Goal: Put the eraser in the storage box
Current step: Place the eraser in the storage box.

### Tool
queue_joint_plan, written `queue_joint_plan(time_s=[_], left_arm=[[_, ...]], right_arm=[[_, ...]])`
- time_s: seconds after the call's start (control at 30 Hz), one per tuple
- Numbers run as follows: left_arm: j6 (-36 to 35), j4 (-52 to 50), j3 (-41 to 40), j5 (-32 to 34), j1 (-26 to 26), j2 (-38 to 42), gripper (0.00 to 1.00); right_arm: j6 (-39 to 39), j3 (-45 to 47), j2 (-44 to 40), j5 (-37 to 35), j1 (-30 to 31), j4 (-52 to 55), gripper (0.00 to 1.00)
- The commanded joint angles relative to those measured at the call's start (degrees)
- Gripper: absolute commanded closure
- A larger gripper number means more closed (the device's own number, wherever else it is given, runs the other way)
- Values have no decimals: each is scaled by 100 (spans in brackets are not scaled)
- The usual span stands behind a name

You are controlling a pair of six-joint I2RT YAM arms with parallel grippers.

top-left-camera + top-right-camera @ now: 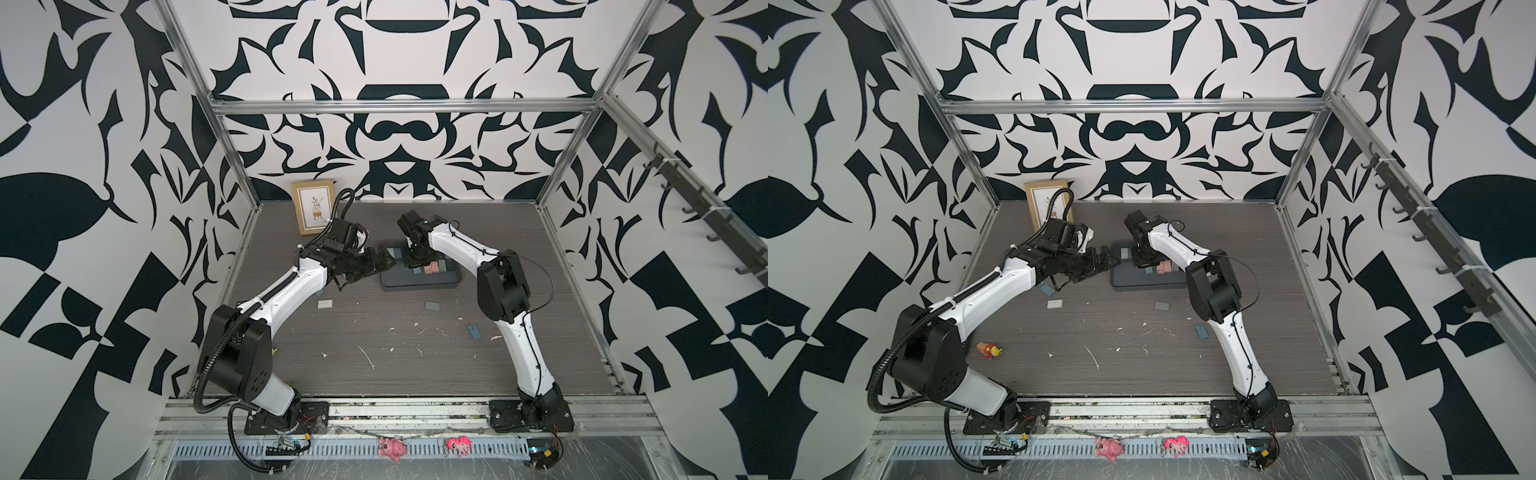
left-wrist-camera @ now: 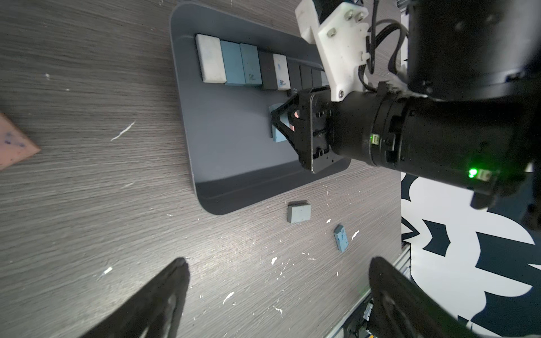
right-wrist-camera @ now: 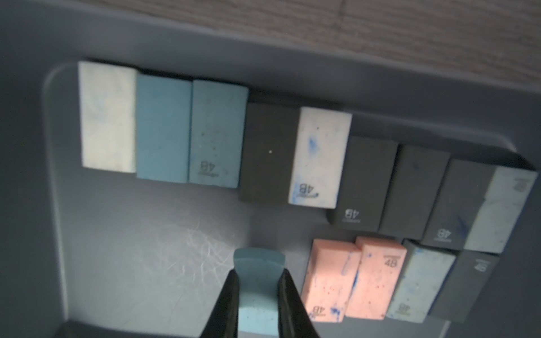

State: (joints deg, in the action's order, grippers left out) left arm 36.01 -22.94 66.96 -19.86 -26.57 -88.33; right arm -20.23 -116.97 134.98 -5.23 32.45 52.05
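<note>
My right claw (image 3: 259, 281) is closed on the eraser (image 3: 259, 262) at the frame's low centre, over the box (image 3: 131, 248) floor; it seems light, soft and grippy, so this pinch across its sides should hold

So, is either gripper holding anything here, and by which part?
The right gripper pinches a light blue eraser across its two opposite sides, over the storage box. The left gripper is open and empty.

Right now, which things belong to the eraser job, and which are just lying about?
Job: right gripper, shut on light-blue eraser; storage box; loose grey eraser; loose blue eraser.
Lying about: picture frame; orange toy figure; pink pig toy.
</note>
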Motion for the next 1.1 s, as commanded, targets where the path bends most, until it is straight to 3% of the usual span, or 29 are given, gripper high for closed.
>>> queue_joint_plan(time_s=[0.0, 0.4, 0.7, 0.9, 1.07], left_arm=[[-50, 47, -73, -106, 20, 27, 1], [-106, -30, -52, -115, 20, 15, 1], [-352, -567, 81, 99, 158, 149, 1], [-639, -1413, 68, 845, 433, 514, 1], [-772, -1977, -279, 1211, 1054, 720, 1]], right_arm=[[98, -257, -96, -264, -19, 213, 85], [83, -373, -57, -311, -27, 241, 69], [119, -521, -152, -327, -19, 375, 62], [124, -224, -631, -313, -2, 226, 56], [124, 430, -1375, -161, 72, -205, 36]])
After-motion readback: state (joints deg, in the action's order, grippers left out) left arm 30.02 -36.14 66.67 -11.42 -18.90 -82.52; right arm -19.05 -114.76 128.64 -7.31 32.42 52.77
